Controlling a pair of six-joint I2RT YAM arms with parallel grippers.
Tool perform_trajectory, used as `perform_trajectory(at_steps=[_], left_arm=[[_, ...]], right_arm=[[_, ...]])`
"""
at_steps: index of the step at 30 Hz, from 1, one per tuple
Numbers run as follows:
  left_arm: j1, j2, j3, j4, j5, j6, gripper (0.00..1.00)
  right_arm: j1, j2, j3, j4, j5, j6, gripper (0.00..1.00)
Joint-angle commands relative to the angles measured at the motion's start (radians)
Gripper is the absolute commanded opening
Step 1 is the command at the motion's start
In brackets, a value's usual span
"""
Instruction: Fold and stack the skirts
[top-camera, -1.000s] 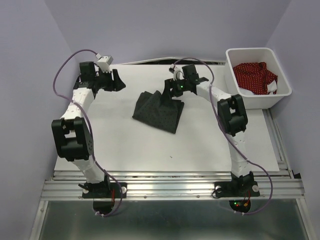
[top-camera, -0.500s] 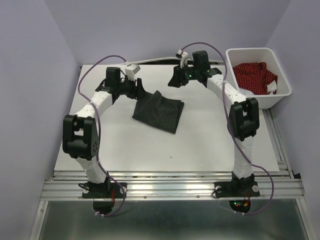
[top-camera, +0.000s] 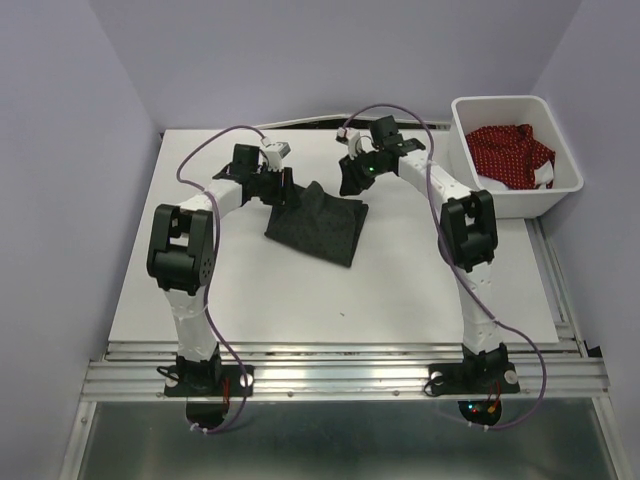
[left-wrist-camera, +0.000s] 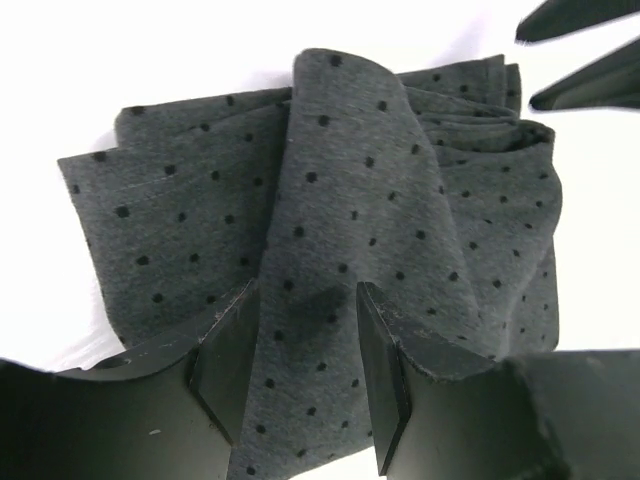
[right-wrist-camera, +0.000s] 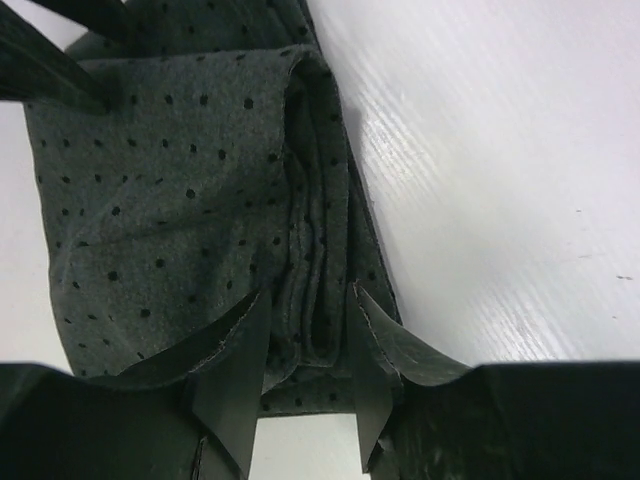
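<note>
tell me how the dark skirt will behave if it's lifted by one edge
Likely floppy: the dark skirt bunches into a ridge beyond the left hand. Its layered edge at the right hand looks loose, so it may unfold when lifted. Probably light.

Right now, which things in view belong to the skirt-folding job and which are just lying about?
Job:
- dark charcoal black-dotted cloth skirt
- red white-dotted cloth skirt

Lying about:
- white rectangular plastic bin, holding the red skirt
- white flat tabletop
</note>
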Motion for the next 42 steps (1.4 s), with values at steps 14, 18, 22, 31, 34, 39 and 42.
perform_trajectory(at_steps=[14, 18, 22, 31, 34, 39, 42], left_arm=[[-0.006, 0.014, 0.055, 0.000, -0.049, -0.018, 0.54], [-0.007, 0.015, 0.053, 0.000, -0.050, -0.016, 0.54], [-0.007, 0.018, 0.053, 0.000, -0.050, -0.023, 0.54], [-0.007, 0.020, 0.050, 0.000, -0.050, -0.023, 0.54], [-0.007, 0.018, 0.052, -0.003, -0.052, -0.021, 0.54], [-0.009, 0.015, 0.055, -0.004, -0.050, -0.023, 0.54], [-0.011, 0.015, 0.052, -0.006, -0.043, -0.021, 0.54]], right_arm=[[0.054, -0.009, 0.037, -0.106, -0.013, -0.108, 0.45], [0.054, -0.014, 0.043, -0.129, -0.015, -0.120, 0.46], [0.054, -0.011, 0.054, -0.129, -0.021, -0.109, 0.47], [0.054, -0.014, 0.098, -0.152, -0.044, -0.126, 0.42], [0.054, 0.005, 0.110, -0.194, -0.032, -0.171, 0.37], [0.063, 0.006, 0.100, -0.249, -0.027, -0.201, 0.36], [0.063, 0.006, 0.097, -0.260, -0.019, -0.209, 0.36]])
